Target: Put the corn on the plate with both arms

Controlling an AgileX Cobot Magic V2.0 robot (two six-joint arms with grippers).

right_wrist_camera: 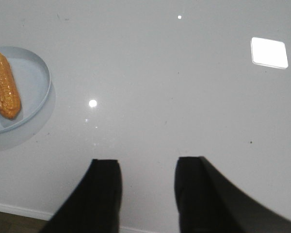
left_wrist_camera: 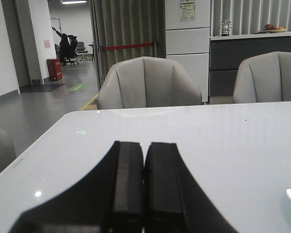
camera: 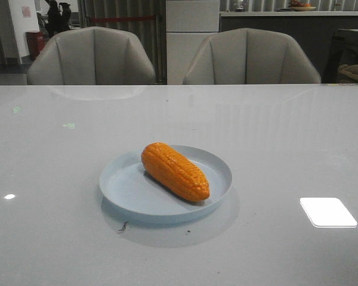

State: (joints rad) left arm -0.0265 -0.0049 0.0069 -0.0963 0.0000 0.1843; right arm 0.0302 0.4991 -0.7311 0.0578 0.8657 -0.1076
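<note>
Bare table lies ahead of the right pincer. The plate with corn sits off to one side.

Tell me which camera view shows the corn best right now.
The front view: the whole corn shows lying diagonally on the plate, kernel rows clear. The right wrist view catches the corn only at its picture edge, partly cut off, with the plate under it. The left wrist view shows no corn, only closed fingers and table.
</note>
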